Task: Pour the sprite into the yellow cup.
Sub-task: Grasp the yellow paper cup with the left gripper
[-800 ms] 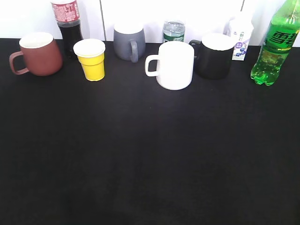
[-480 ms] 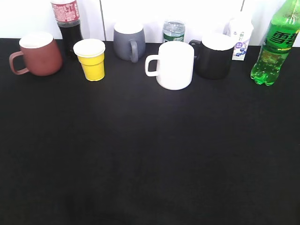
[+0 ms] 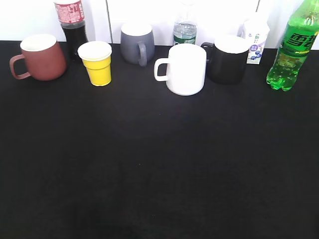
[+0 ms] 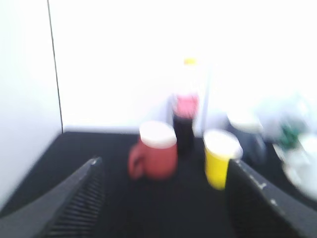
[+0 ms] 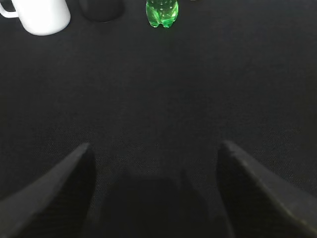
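- The yellow cup stands upright on the black table, white inside showing; whether anything is in it can't be told.
- Left of the cup sits a brown mug; behind the cup, a cola bottle with dark liquid in its lower part.
- Right of the cup: a grey mug, then a white mug, a black mug and a small carton. Mug contents are not visible.
- Behind the white mug stands a clear bottle.
- The sprite is far right of the cup — upright, translucent green, bumpy base, green label with dark characters, liquid inside.
- Against the earlier frames, every container sits where it was; only the clear bottle's top looks less washed out.
- Left gripper: fingers spread wide, holding nothing — the view is blurred, cup and brown mug ahead.
- Right gripper: fingers apart too, nothing between them, the sprite's base well ahead.
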Robot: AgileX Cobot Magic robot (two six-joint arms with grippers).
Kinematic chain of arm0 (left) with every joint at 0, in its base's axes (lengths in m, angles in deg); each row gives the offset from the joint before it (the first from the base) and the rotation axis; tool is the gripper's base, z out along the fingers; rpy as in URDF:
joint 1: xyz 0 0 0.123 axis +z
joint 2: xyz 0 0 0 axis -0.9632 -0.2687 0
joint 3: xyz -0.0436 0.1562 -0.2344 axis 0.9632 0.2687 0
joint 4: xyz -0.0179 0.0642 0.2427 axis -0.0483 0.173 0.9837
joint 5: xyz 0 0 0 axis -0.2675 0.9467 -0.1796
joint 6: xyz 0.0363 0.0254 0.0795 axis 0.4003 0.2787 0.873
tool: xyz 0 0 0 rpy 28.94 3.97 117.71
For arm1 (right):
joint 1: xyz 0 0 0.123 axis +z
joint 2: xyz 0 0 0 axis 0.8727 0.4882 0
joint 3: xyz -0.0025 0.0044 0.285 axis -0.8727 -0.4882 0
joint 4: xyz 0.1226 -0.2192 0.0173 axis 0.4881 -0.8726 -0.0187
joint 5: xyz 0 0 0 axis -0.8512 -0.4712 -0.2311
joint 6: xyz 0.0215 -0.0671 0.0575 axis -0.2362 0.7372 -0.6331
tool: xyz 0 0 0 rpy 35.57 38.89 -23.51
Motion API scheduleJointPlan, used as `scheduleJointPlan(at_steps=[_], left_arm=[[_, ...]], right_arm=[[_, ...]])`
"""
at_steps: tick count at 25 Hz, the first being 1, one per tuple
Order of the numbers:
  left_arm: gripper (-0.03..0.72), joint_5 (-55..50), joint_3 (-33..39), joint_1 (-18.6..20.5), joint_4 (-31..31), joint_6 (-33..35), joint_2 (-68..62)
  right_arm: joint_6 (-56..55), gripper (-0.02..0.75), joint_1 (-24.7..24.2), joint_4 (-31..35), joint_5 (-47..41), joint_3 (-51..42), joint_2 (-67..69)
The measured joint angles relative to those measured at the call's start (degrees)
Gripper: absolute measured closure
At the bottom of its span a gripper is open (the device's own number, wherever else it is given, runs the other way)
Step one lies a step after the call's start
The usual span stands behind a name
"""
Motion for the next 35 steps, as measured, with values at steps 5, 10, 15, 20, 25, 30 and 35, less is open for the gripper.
scheduleJointPlan(at_steps=[5,10,15,20,25,30,35], left_arm=[[0.177,40.3,13.0,-0.2,2.5,0.0,-23.7],[0.171,66.6,13.2,-9.5,12.3,0.0,-52.4],[0.083,69.8,1.6,-15.0,14.5,0.0,-77.0],[0.003,70.4,-11.7,-15.1,14.6,-1.7,-94.6],[0.002,70.2,-23.7,-15.1,14.6,-3.9,-107.4],[0.002,69.2,-34.3,-15.1,13.7,-4.3,-115.7],[0.022,68.1,-42.6,-15.1,11.8,-5.2,-120.4]], right_arm=[[0.0,0.157,0.0,0.0,0.0,0.0,0.0],[0.0,0.157,0.0,0.0,0.0,0.0,0.0],[0.0,0.157,0.0,0.0,0.0,0.0,0.0],[0.0,0.157,0.0,0.0,0.0,0.0,0.0],[0.0,0.157,0.0,0.0,0.0,0.0,0.0],[0.0,0.157,0.0,0.0,0.0,0.0,0.0],[0.0,0.157,0.0,0.0,0.0,0.0,0.0]])
